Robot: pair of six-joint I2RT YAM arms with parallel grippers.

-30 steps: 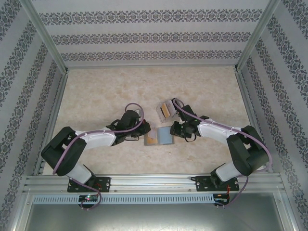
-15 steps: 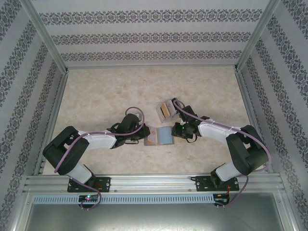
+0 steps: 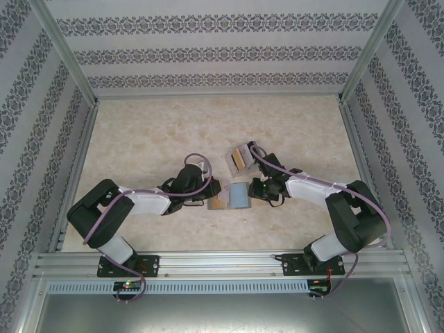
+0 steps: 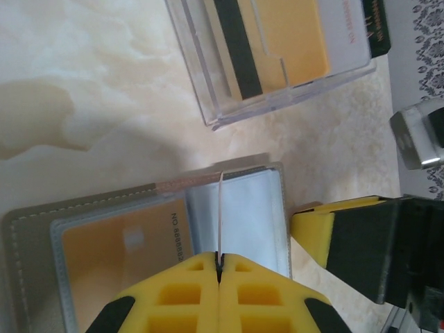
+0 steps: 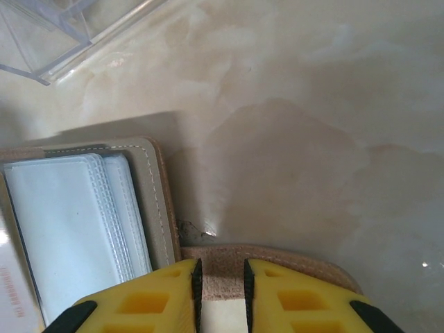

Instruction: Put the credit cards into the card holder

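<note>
1. Pinching tight, the left gripper (image 4: pixel 218 258) has its yellow fingers pressed together on a thin sheet (image 4: pixel 220 208) seen edge-on. The sheet stands up over the fold of the card holder (image 4: pixel 28 229). I cannot tell whether it is a sleeve leaf or a card.
2. The right gripper (image 5: pixel 222 267) has its jaws a narrow slit apart. They sit at a tan flap (image 5: pixel 291 267) on the holder's right edge, and whether they actually squeeze it cannot be told.
3. From above, the holder (image 3: pixel 229 195) lies open on the table (image 3: pixel 139 132) between the two grippers.
4. The holder's left panel has a gold-orange credit card (image 4: pixel 118 246) tucked under clear plastic. The right panel shows a stack of clear sleeves (image 4: pixel 246 208) that look pale blue-grey.
5. The clear plastic box (image 4: pixel 208 90) sits just beyond the holder, apart from it. Another orange card (image 4: pixel 291 35) with a black stripe lies inside it.
</note>
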